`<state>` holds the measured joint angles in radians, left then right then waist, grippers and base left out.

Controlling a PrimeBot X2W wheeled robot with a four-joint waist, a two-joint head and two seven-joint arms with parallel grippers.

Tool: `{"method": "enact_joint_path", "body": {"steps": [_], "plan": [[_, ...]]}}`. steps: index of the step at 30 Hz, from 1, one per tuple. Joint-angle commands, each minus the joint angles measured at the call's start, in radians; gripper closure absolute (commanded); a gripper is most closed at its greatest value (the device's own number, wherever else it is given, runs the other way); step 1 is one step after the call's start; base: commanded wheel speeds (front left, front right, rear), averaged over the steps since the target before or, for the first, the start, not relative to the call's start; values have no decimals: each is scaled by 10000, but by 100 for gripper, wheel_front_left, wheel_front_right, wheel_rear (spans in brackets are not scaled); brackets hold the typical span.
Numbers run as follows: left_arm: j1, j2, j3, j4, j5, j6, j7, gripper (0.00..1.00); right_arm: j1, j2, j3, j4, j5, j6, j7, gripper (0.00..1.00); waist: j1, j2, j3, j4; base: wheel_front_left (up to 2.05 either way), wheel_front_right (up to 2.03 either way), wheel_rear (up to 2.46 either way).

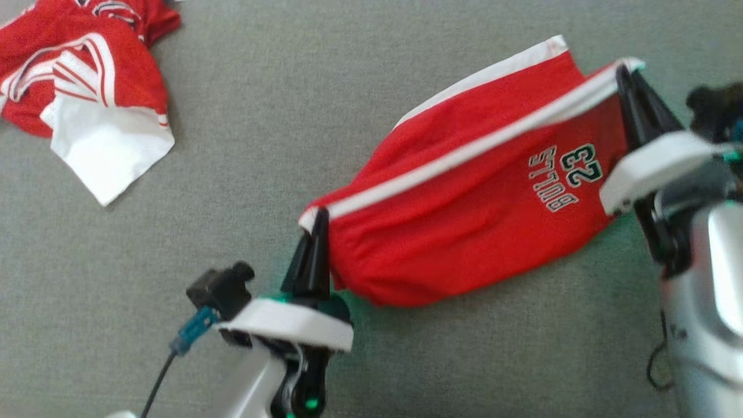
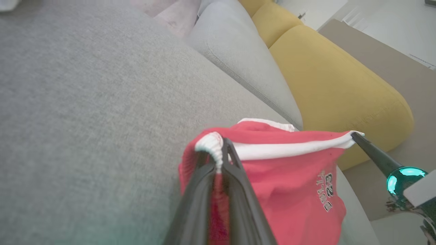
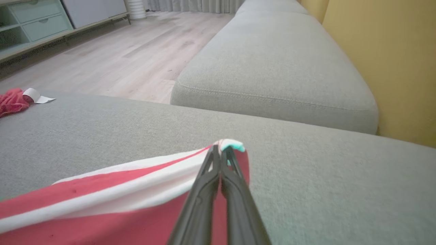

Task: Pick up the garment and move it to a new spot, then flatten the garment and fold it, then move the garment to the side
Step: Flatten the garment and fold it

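Note:
The garment [image 1: 464, 220] is red with a white band and the print "BULLS 23". It hangs stretched between my two grippers just above the grey cushion [image 1: 278, 145], its lower part sagging toward the fabric. My left gripper [image 1: 318, 219] is shut on the band's lower-left corner, where the white hem bunches between the fingers [image 2: 221, 146]. My right gripper [image 1: 624, 72] is shut on the band's upper-right corner, and its wrist view has the tips [image 3: 220, 149] pinching the white edge. The garment [image 2: 289, 183] [image 3: 102, 194] droops below both sets of fingers.
A second red and white cloth heap [image 1: 87, 75] lies at the far left of the cushion, small in the right wrist view [image 3: 12, 100]. A yellow cushion [image 2: 333, 85] and another grey seat cushion [image 3: 279, 68] lie beyond, with wooden floor [image 3: 119, 51].

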<state>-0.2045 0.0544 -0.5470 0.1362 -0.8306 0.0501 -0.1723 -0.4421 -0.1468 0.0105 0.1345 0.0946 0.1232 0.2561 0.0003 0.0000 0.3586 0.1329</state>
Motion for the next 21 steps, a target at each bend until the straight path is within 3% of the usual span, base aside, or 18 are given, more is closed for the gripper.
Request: {"method": "enact_joint_path", "body": {"steps": [1, 5, 14, 15, 17, 18, 19, 20, 21], "plan": [[-370, -36, 256, -169, -127, 143, -223, 100, -498, -80, 278, -99, -9, 75, 57, 100, -3, 0, 213, 91, 0, 0, 0], [-1025, -38, 108, 240, -487, 531, -452, 100, -1651, -245, 592, 1026, -9, 75, 192, 100, -3, 0, 532, 184, 0, 0, 0], [-1740, -40, -535, 820, -1202, 786, -793, 100, -3320, -605, 1270, 3091, 180, 75, 23, 100, -3, 0, 834, 492, 0, 0, 0], [-1777, -40, -575, 853, -1248, 824, -816, 100, -3403, -602, 1375, 3264, 241, 75, 12, 91, -3, 0, 833, 503, 0, 0, 0], [-1838, -40, -656, 921, -1294, 905, -849, 100, -3536, -595, 1576, 3561, 390, 75, -9, 63, -3, 0, 813, 509, 0, 0, 0], [-1862, -40, -687, 939, -1302, 941, -860, 100, -3595, -598, 1650, 3668, 457, 75, -57, 24, -3, 0, 804, 506, 0, 0, 0], [-1887, -40, -701, 959, -1266, 992, -868, 100, -3644, -607, 1704, 3769, 512, 75, -112, 0, -3, 0, 789, 503, 0, 0, 0], [-1918, -40, -698, 978, -1149, 1057, -876, 84, -3683, -612, 1746, 3870, 563, 75, -166, 0, -3, 0, 766, 497, 0, 0, 0], [-1933, -40, -675, 997, -1008, 1135, -882, 60, -3713, -619, 1780, 3966, 619, 75, -240, 0, -3, 0, 728, 487, 0, 0, 0]]}}
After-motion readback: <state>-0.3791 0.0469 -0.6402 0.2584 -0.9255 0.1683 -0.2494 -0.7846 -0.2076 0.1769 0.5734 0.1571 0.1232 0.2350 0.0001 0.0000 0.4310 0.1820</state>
